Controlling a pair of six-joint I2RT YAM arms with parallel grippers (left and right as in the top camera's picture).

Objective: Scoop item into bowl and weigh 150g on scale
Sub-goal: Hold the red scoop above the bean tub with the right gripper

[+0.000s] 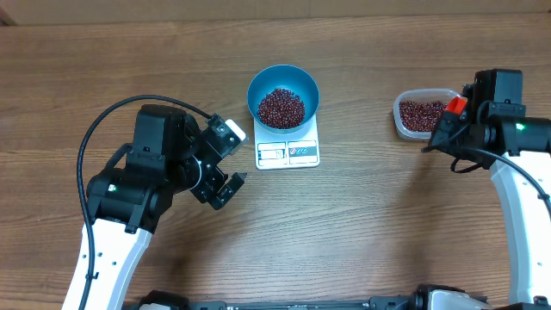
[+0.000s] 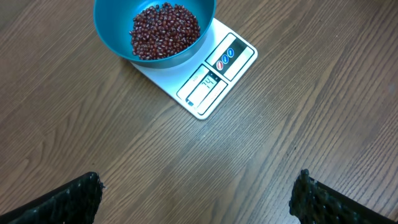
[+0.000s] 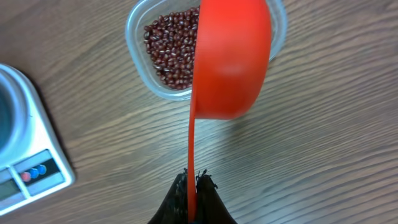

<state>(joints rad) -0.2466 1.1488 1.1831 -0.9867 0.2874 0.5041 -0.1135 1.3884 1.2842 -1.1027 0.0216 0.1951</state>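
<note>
While the blue bowl (image 1: 283, 86) of beans (image 1: 281, 108) is sitting on the scale (image 1: 288, 153), overhanging its twelve o'clock edge, the left claw (image 1: 230, 162) is hanging spread wide at the scale's eight o'clock, with bare bench (image 1: 344, 232) lying between. At three o'clock, the right claw (image 3: 194, 186) is pinching a red scoop (image 3: 231, 62) by its handle over the clear tub's (image 1: 403, 116) rim.

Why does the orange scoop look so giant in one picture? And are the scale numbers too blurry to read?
Right wrist view: the orange scoop sits very near the lens, so it looks giant; the beans in the tub beyond it look sharper. Left wrist view: the scale shows digits, too small and fuzzy to read surely. Overhead view: even light, no glare, display tiny.
</note>
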